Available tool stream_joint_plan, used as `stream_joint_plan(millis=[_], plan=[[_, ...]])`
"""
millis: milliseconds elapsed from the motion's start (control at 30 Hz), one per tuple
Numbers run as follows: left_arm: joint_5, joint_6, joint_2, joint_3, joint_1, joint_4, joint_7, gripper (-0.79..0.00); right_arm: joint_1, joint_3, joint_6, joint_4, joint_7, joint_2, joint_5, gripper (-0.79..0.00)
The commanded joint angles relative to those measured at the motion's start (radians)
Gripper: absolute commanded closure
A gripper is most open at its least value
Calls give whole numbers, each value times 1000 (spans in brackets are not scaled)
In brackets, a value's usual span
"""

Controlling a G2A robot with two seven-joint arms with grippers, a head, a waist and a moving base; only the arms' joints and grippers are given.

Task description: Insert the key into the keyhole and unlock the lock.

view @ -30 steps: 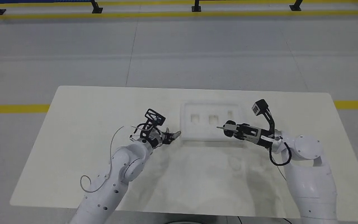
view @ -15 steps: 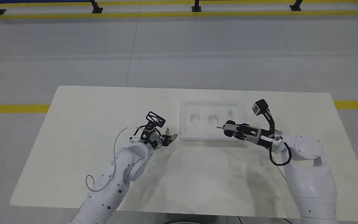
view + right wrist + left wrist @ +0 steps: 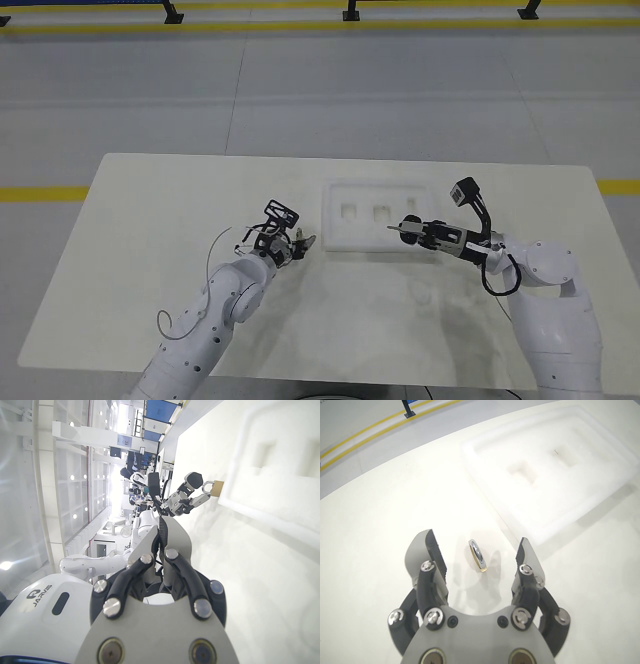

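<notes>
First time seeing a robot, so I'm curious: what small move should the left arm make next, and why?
Probably close the left gripper on the padlock. Its fingers are open either side of the padlock, which stands on the table beside the foam tray, not yet gripped. The lock likely needs holding before the shut right gripper can work on it.

Overhead, two wrist cameras; lock [image 3: 216, 488] shared.

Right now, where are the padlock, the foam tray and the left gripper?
padlock [image 3: 477, 555], left wrist view, on its silver shackle.
foam tray [image 3: 328, 215], top view, on its bare rim.
left gripper [image 3: 476, 535], left wrist view, midway between open fingertips.
</notes>
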Motion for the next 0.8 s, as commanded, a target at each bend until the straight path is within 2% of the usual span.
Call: stream_joint_plan(millis=[0, 200, 767], plan=[[1, -3, 0, 1, 1, 1, -3, -83, 0, 0, 0, 0, 0, 0, 0, 0], [3, -11, 0, 3, 7, -1, -11, 0, 0, 0, 0, 0, 0, 0, 0, 0], [18, -27, -1, 6, 10, -1, -18, -3, 0, 0, 0, 0, 0, 0, 0, 0]])
